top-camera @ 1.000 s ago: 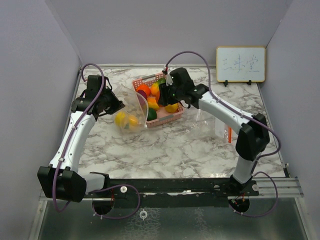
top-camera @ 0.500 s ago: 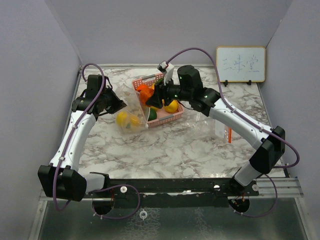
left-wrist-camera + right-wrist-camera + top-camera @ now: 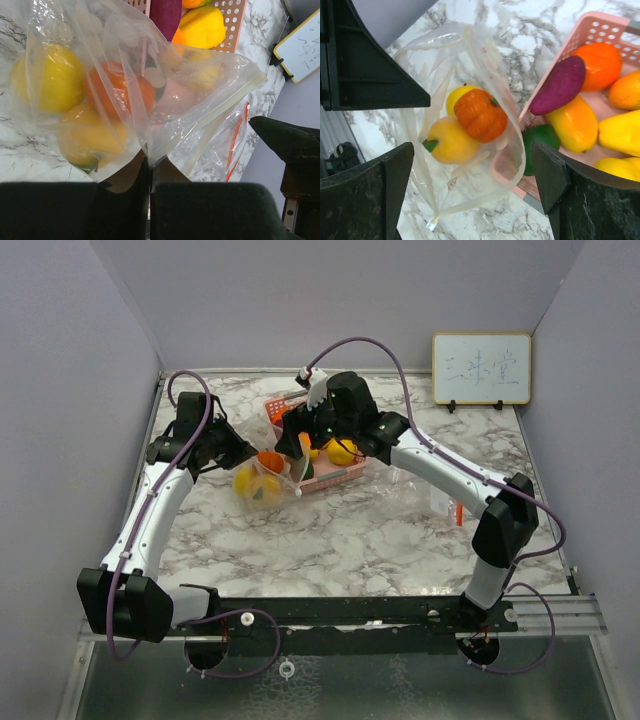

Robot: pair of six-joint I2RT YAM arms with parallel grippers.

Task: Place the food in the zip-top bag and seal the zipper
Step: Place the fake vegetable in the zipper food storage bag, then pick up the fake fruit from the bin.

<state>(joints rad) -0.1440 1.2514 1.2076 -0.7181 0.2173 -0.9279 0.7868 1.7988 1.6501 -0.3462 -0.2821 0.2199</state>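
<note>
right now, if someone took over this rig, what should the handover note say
Left gripper: shut on the edge of the zip-top bag, holding its mouth open.
Right gripper: open above the bag mouth, holding nothing.
Done: three pieces are in the bag, an orange pumpkin and two yellow fruits.
Left: the pink basket beside the bag holds more food, including a purple piece, a green one and several orange and yellow ones. Move them in, then seal the zipper.
</note>
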